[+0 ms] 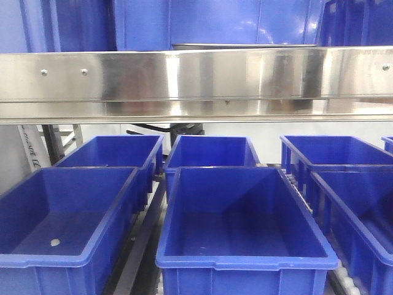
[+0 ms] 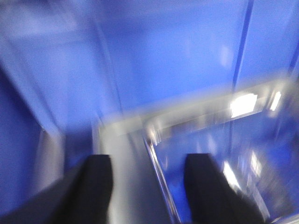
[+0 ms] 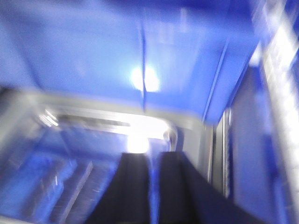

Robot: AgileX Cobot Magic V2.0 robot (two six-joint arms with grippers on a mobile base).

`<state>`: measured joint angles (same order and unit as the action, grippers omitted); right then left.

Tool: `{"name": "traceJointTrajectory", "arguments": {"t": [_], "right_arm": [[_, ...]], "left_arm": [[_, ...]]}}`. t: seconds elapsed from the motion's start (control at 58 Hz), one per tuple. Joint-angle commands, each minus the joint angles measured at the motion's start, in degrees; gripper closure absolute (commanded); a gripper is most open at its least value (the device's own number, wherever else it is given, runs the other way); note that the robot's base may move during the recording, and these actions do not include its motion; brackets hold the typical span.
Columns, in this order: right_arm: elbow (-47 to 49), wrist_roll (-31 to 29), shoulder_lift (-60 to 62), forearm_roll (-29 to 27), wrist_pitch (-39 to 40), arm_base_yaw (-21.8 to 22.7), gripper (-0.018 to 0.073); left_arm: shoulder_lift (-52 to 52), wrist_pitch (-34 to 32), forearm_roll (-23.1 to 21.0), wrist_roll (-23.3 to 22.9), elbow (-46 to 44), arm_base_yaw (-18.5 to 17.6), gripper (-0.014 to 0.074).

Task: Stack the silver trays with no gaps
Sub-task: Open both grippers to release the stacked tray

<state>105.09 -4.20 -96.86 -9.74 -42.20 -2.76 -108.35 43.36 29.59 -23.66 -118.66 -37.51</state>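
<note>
Front view: 1 silver tray (image 1: 245, 45) shows only as a thin rim above the screwed steel band (image 1: 184, 77); blue bins (image 1: 242, 227) lie below. Lettering on the white strip (image 1: 29, 147) is illegible. Both wrist views are blurred. Left gripper (image 2: 149, 186): jaws wide apart astride a tray rim, clamping nothing. Right gripper (image 3: 154, 186): jaws nearly together; whether they hold anything cannot be told.
</note>
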Motion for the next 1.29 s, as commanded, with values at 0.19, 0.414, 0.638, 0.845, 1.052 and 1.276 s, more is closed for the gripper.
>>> {"name": "traceJointTrajectory", "arguments": {"t": [0.19, 0.414, 0.638, 0.845, 1.052, 1.276], "right_arm": [[-0.8, -3.5, 8.9, 0.6, -7.4, 0.3, 0.0639], [-13.8, -3.5, 21.7, 0.7, -1.9, 0.3, 0.0639], [-32.2, -3.9, 37.7, 0.6, 6.5, 0.3, 0.0639], [-46.7, -3.9, 53.5, -0.1, 11.5, 0.3, 0.0639], [-56.1, -3.9, 68.1, -0.1, 9.8, 0.3, 0.0639], [-63.5, -3.9, 81.3, -4.6, 9.4, 0.3, 0.0639]], "left_arm": [[5.8, 5.5, 0.6, 0.1, -0.1, 0.2, 0.0594], [11.6, 3.3, 0.6, 0.1, 3.0, -0.1, 0.0594], [21.0, -1.7, 0.6, 0.1, 12.5, -0.1, 0.0594], [34.3, -8.9, -0.5, -1.0, 29.7, -0.1, 0.0597], [51.4, -17.0, -1.1, -1.9, 47.5, -0.1, 0.0603], [69.6, -17.3, -1.1, -1.9, 59.8, -0.1, 0.0603]]}}
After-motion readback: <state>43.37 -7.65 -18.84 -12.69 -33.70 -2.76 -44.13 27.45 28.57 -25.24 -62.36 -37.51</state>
